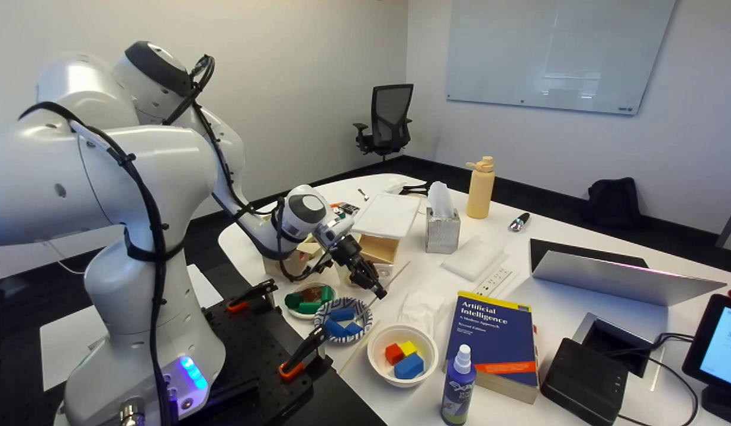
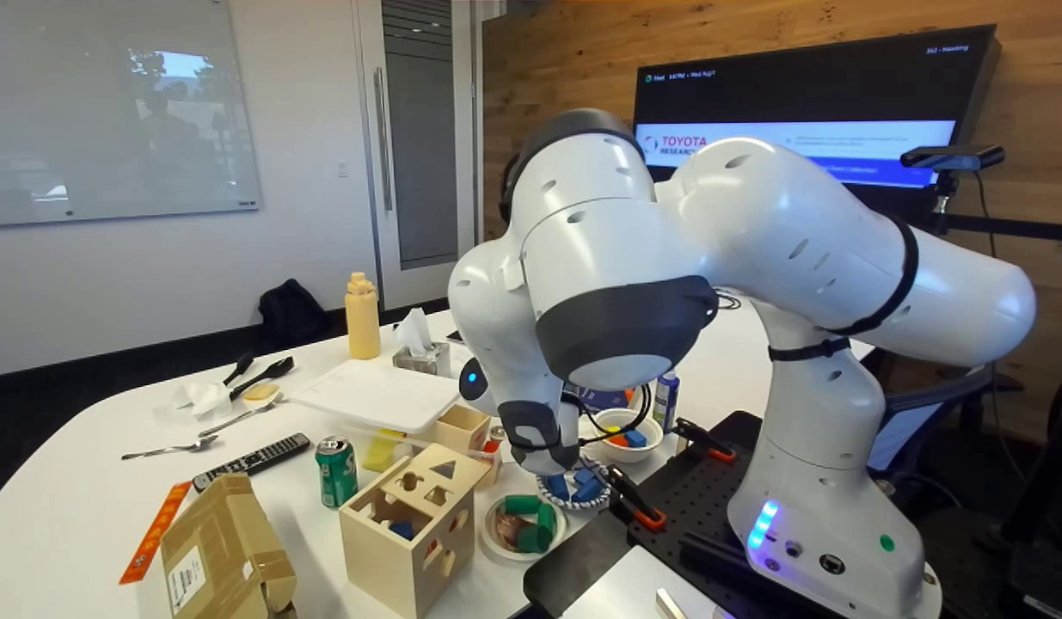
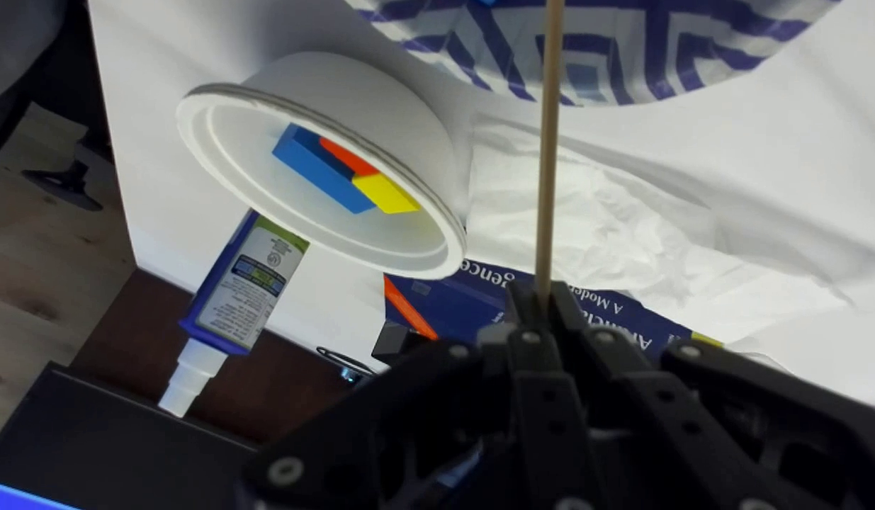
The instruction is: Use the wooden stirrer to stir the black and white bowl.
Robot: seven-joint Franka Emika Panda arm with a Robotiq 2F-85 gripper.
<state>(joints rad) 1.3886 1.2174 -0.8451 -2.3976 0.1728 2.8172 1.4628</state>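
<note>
The claw (image 3: 542, 301) grasped the wooden stirrer (image 3: 548, 163), which reached as far as the patterned bowl (image 3: 664, 64); whether the two touched could not be told. Blue blocks (image 1: 343, 315) lay inside that bowl; a white bowl (image 3: 366, 92) stood just beside it.

Patterned bowl (image 3: 614, 49) cropped, wrist vw.

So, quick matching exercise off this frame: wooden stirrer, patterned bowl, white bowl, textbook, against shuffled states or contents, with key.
1. wooden stirrer
2. patterned bowl
3. white bowl
4. textbook

A. shows blocks of three colours
B. lies flat, cover up
C. clamped in the jaws
D. shows blue blocks only

Pairs: 1-C, 2-D, 3-A, 4-B
</note>
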